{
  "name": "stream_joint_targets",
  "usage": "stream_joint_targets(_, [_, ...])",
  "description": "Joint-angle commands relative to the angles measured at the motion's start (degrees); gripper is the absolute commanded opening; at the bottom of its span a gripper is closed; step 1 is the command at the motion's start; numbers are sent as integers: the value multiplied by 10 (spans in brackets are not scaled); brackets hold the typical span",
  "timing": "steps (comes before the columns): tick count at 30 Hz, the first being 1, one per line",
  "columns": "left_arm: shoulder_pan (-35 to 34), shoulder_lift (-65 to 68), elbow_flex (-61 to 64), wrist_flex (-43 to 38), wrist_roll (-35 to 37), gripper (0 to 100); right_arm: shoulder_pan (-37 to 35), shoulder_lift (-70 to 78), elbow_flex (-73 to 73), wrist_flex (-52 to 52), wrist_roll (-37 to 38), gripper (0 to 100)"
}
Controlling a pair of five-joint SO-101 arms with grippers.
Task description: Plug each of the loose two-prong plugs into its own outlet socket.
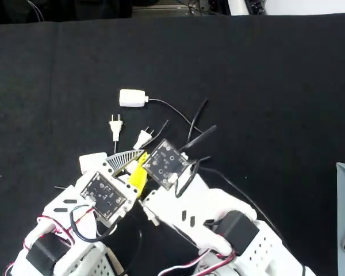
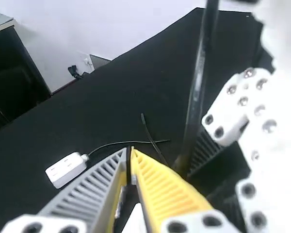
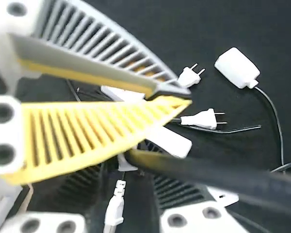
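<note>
White plug (image 3: 200, 118), flat on black table (image 3: 242, 29), just beyond right end effector (image 3: 179, 96)

A black cloth (image 1: 264, 80) covers the table, which is bounded by a white wall (image 2: 111, 19), with a dark cabinet (image 2: 9, 73) beside it.

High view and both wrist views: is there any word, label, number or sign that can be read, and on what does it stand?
None can be read.
The white outlet socket, one loose plug, the other loose plug and a wrist circuit board show no legible print; the black table cover is plain.
</note>
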Motion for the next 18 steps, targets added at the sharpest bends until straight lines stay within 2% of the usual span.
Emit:
stream_joint_targets(1, [-124,-2,-80,20,9,30,47,3,-14,-3,0,11])
stream_joint_targets(4, [-241,0,-118,64,55,34,93,4,-10,-4,0,12])
stream_joint_targets(7, [-315,2,-125,89,36,60,130,4,-7,-6,0,12])
stream_joint_targets(10, [-349,34,-120,111,11,105,143,4,7,-7,-11,13])
stream_joint_targets(14, [-378,147,-133,125,-31,112,143,4,31,-20,-45,14])
stream_joint_targets(18, [-417,308,-183,125,-121,115,144,4,65,-62,-62,14])
